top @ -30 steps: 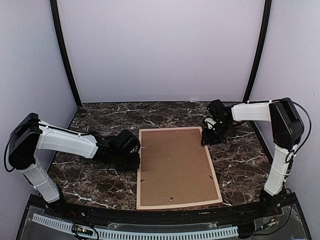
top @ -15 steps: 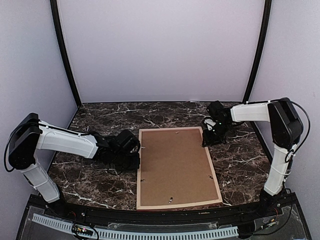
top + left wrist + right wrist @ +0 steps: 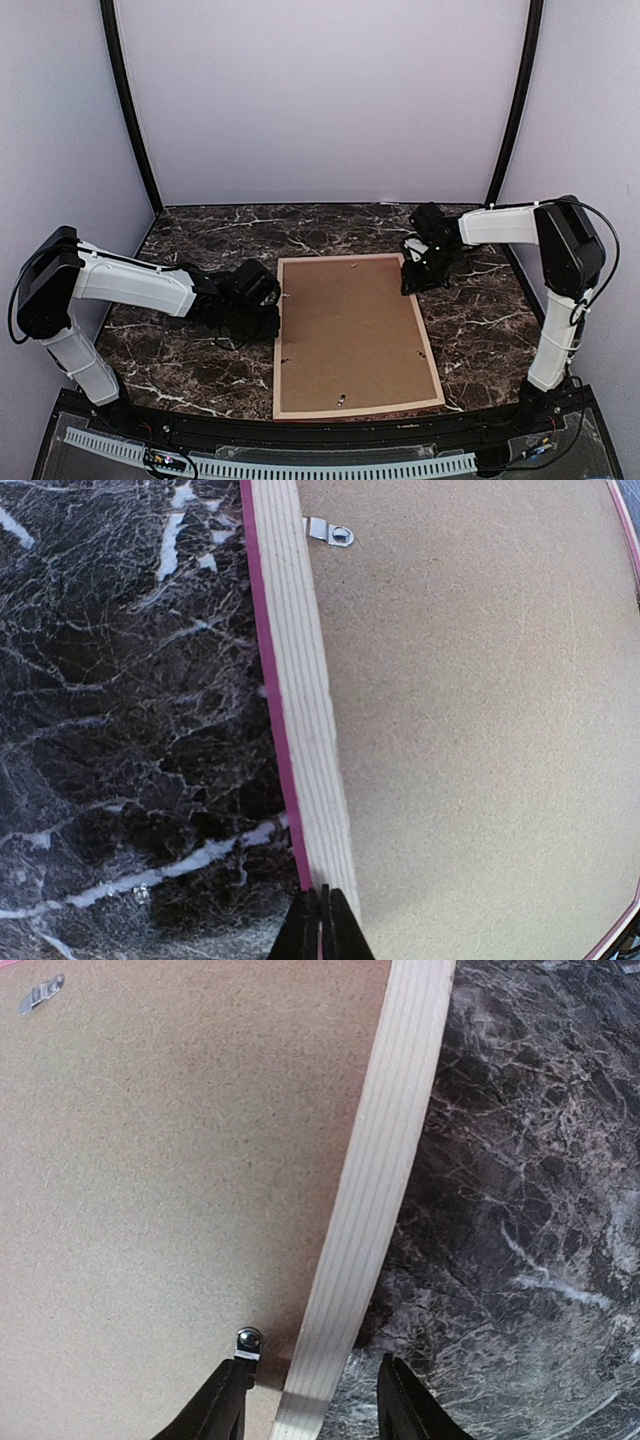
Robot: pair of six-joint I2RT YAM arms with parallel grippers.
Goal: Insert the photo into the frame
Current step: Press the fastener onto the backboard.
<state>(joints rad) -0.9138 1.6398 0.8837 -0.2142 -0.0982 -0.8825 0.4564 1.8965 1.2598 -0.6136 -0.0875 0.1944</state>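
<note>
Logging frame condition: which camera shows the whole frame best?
The top external view: the frame lies flat, back up, all four rails visible around the brown backing board. The left wrist view shows only a stretch of one rail; the right wrist view another stretch, between the open fingers of the right gripper.

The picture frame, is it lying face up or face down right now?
Face down. The frame lies flat on the table with its brown backing board and a metal clip showing on top.
</note>
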